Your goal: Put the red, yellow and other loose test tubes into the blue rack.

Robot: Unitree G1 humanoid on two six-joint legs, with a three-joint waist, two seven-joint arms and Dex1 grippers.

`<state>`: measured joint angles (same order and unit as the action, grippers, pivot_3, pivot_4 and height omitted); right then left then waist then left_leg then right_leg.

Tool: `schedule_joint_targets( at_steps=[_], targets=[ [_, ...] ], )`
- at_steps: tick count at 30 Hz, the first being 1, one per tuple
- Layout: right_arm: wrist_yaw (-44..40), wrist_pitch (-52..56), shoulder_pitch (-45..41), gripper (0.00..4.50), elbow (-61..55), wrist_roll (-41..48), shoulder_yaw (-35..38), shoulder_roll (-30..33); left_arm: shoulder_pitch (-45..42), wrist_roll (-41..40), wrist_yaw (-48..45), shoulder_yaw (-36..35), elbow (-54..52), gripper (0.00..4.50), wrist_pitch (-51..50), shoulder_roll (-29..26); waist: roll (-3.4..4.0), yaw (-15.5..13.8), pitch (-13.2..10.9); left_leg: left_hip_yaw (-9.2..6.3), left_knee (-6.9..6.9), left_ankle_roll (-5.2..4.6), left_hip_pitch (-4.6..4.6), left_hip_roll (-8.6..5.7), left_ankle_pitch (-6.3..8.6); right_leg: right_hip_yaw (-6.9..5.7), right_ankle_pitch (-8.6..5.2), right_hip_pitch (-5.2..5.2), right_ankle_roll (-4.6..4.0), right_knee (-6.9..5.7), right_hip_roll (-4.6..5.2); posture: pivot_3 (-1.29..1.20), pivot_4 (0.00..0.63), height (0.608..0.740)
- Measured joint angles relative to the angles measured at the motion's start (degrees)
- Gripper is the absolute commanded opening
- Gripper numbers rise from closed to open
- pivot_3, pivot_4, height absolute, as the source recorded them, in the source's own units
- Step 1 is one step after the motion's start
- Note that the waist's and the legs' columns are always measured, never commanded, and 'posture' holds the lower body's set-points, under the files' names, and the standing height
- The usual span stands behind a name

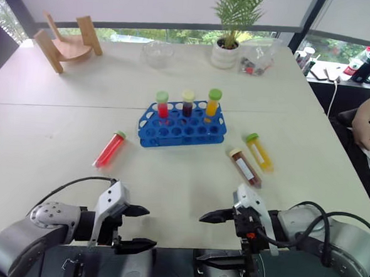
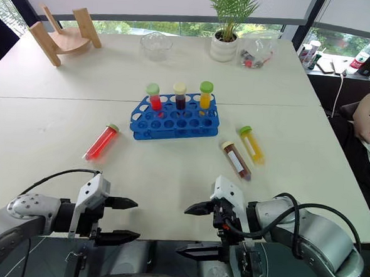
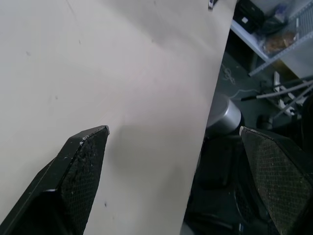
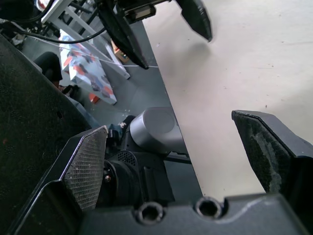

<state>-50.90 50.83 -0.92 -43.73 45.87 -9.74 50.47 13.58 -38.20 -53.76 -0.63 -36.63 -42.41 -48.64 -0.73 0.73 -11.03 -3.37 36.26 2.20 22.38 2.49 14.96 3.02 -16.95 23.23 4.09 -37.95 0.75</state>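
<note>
At the right edge of the frame we see a person's arm cut off, most of the rest of the body out of the picture. At the upper right, the dark items on the side counter are too small for us to name. The contents of the clear bag beside the potted plant are unreadable, and the plant's fronds run off the top edge. The label on the brown tube is too small to read. The lower parts of the three tubes standing in the blue rack are hidden by its tiers.
</note>
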Motion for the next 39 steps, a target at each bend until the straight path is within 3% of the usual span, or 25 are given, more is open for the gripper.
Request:
schedule_joint_targets(
  at_steps=[11,18,23,26,28,30,34,39],
  targets=[
    [-0.18,-0.10,0.40,4.50,0.00,-0.08,-0.05,0.05,0.60,1.41,-0.49,2.10,1.24,4.43,1.99,0.67,0.00,0.02,0.00,-0.01,0.00,0.00,-0.01,0.00,0.00,0.00,0.01,0.00,0.01,-0.01,-0.02,0.00,0.150,0.740],
    [-0.23,-1.18,0.15,4.50,0.30,-2.18,0.27,0.90,-4.49,3.48,-1.71,4.12,6.00,4.43,5.27,1.98,-0.02,-0.03,0.02,0.01,0.05,0.00,-0.01,-0.01,0.00,0.00,0.02,-0.03,0.02,-0.01,0.00,0.00,0.150,0.740],
    [0.62,2.13,-2.36,4.50,1.25,-0.54,7.14,5.63,-7.45,4.28,-0.62,4.43,7.43,4.43,4.84,3.31,-0.01,-0.05,0.02,-0.01,0.06,0.00,-0.02,-0.01,-0.01,0.00,0.06,-0.04,0.08,-0.03,-0.01,0.00,0.150,0.740],
    [2.16,7.70,-10.26,4.50,5.55,7.31,14.76,7.02,-14.02,0.00,1.42,3.78,6.96,4.43,0.63,5.54,-0.02,-0.05,-0.04,-0.03,0.26,0.00,0.04,-0.01,-0.01,-0.01,0.12,-0.05,0.17,-0.12,-0.02,0.00,0.150,0.740],
    [2.59,10.15,-17.96,4.50,9.79,10.48,19.24,9.28,-18.30,0.16,0.79,3.60,5.68,4.43,0.27,3.34,-0.02,0.06,-0.04,-0.02,0.30,0.00,0.01,-0.01,-0.01,-0.01,0.13,-0.09,0.16,-0.13,-0.03,0.00,0.150,0.740],
    [2.36,11.58,-27.76,4.50,16.57,8.69,18.55,12.90,-22.98,2.18,-1.56,4.84,5.56,4.43,0.66,-0.41,0.04,0.25,-0.06,0.02,0.18,0.00,0.01,-0.02,-0.01,0.01,0.13,0.00,0.14,-0.08,-0.04,0.00,0.150,0.740],
    [-1.04,12.89,-41.68,4.50,28.77,-2.68,5.19,17.15,-30.02,5.84,-5.01,7.11,6.99,4.43,2.15,-3.58,0.02,0.23,-0.04,0.04,-0.07,-0.01,0.01,0.00,-0.01,0.01,0.11,0.12,0.12,-0.04,-0.06,0.00,0.150,0.740],
    [-7.21,15.74,-56.20,4.50,47.48,-18.62,-16.29,13.63,-39.07,10.24,-7.59,8.73,9.00,4.43,4.71,-5.74,0.05,0.30,-0.08,0.07,-0.09,-0.02,0.53,-0.01,0.00,0.02,0.12,0.63,0.13,-0.04,-0.04,0.00,0.150,0.740]
  ],
)
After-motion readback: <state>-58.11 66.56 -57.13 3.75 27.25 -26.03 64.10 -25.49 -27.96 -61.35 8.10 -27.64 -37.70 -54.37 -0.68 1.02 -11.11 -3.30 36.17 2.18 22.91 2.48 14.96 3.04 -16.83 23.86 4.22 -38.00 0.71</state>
